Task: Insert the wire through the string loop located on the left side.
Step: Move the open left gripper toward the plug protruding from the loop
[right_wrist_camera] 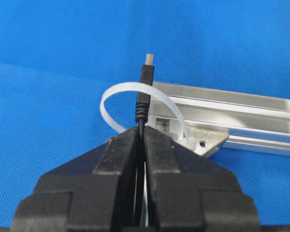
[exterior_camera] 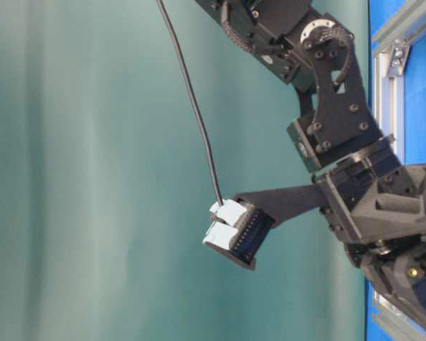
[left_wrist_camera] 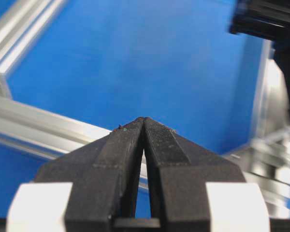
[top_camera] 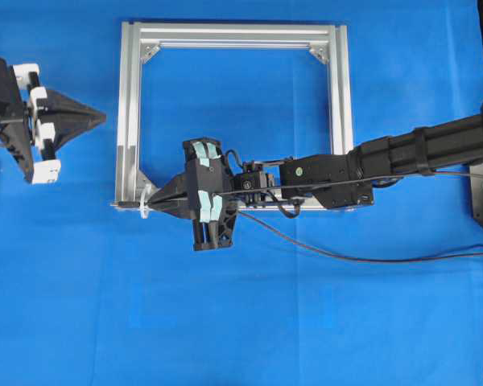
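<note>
Blue bench (top_camera: 306,322) carries a silver aluminium frame (top_camera: 133,112). Overhead, the right gripper (top_camera: 154,203) reaches across the middle to the frame's lower-left corner, at the string loop (top_camera: 145,201); the left gripper (top_camera: 101,118) hangs outside the frame's left rail, well apart, with bare blue cloth around it. Left wrist view: its 2 fingers (left_wrist_camera: 123,145) are pressed together, holding nothing. Right wrist view: fingers (right_wrist_camera: 118,154) pinch the wire (right_wrist_camera: 145,92), whose plug tip pokes through the loop.

One wire (right_wrist_camera: 146,87), one string loop (right_wrist_camera: 135,89)
</note>
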{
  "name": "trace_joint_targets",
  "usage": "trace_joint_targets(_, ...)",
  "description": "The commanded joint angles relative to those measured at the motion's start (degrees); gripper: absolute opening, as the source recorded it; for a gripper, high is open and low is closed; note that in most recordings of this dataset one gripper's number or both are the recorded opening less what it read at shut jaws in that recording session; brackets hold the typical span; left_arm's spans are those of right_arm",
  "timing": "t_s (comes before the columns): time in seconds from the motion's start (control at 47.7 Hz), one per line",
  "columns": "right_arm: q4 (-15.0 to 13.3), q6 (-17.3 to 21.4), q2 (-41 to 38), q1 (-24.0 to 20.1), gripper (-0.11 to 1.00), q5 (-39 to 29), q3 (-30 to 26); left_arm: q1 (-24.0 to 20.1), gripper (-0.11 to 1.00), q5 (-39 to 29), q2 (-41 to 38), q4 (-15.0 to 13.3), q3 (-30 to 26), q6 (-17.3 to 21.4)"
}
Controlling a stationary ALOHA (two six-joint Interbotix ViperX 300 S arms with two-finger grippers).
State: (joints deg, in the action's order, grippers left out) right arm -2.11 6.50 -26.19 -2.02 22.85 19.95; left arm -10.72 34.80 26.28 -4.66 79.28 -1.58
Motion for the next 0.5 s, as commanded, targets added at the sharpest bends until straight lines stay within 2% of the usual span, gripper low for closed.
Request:
trace_joint_targets(0.0,0.18,0.09,1.32,0.18,0.02,0.26,-0.97,3.60,0.00,-0.26,1.14,0.18,0.00,0.00)
trace_joint_targets(0.293,0.18,0.18,1.32,0.18,0.02,0.35,-1.05,17.23,0.00,-3.52,5.36,0.09,1.85,0.00)
trace_joint_targets(0.482,0.18,0.18,1.32,0.18,0.02,0.44,-1.14,19.60,0.00,-3.69,7.38,0.18,1.85,0.09)
